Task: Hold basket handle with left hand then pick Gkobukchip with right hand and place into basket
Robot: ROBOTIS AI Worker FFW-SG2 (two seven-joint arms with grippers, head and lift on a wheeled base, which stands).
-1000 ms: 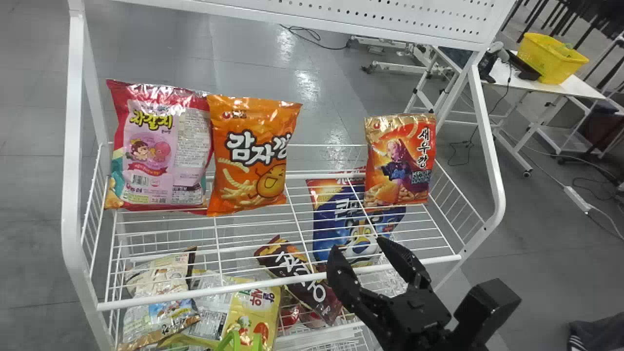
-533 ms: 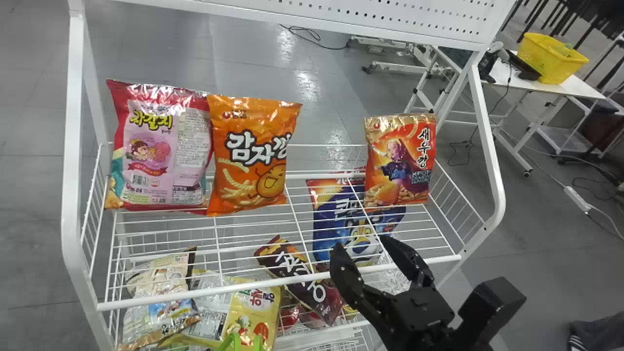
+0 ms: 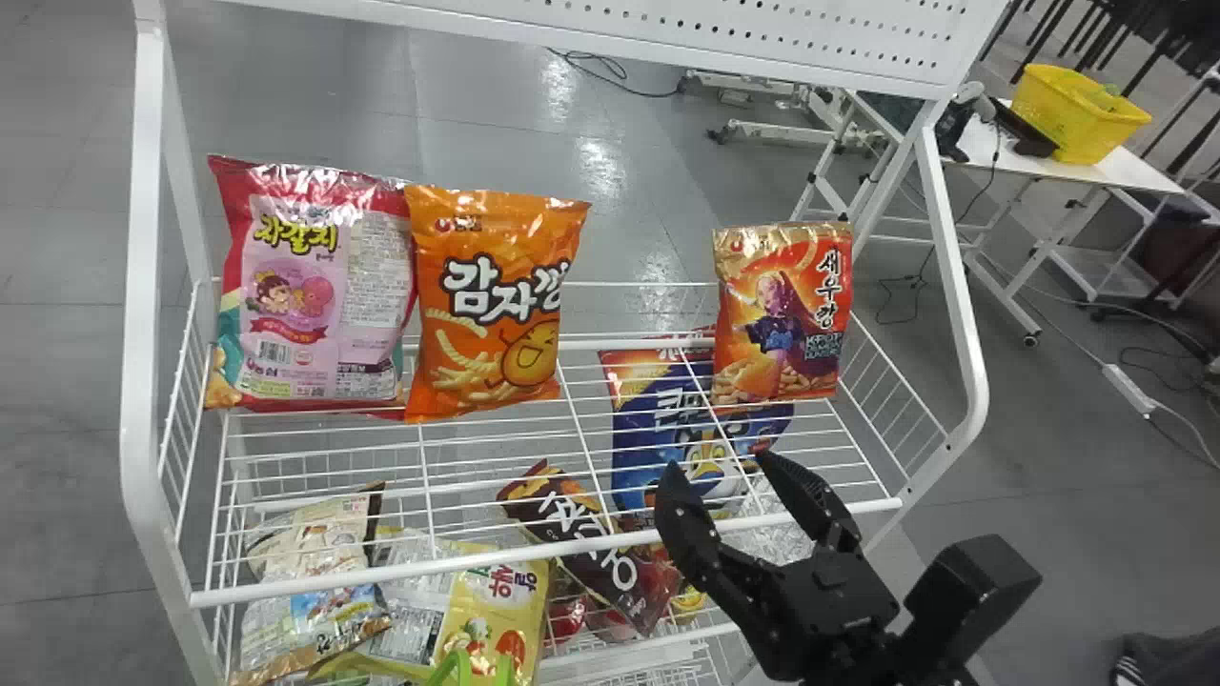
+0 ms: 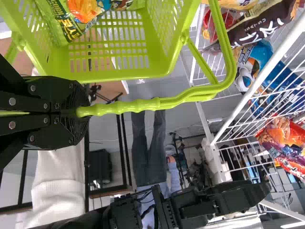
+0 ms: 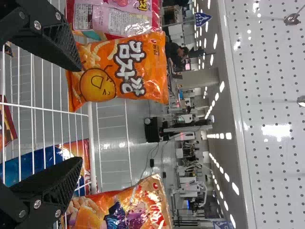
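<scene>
Open with nothing between its fingers, my right gripper (image 3: pixel 721 463) is at the front rail of the upper wire shelf (image 3: pixel 496 448). In the right wrist view, the open right gripper (image 5: pixel 80 114) faces the shelf between an orange bag (image 5: pixel 119 71) and a red-orange bag (image 5: pixel 124 210). My left gripper (image 4: pixel 78 113) is shut on the handle (image 4: pixel 157 102) of the green basket (image 4: pixel 114 71), which holds a green snack bag (image 4: pixel 57 24). Lower-shelf bags include a brown one (image 3: pixel 600 557), a yellow one (image 3: pixel 491 610) and a cream one (image 3: pixel 310 562); which is Gkobukchip I cannot tell.
A pink bag (image 3: pixel 315 286) stands left of the orange one on the upper shelf. Below the red-orange bag, a blue bag (image 3: pixel 658 448) shows through the wires. The rack's white side post (image 3: pixel 953 286) rises at the right, beyond which a table holds a yellow basket (image 3: pixel 1077 114).
My right gripper has shifted slightly to the right and a little upward in the head view, its fingers still apart. The shelf bags have stayed put.
</scene>
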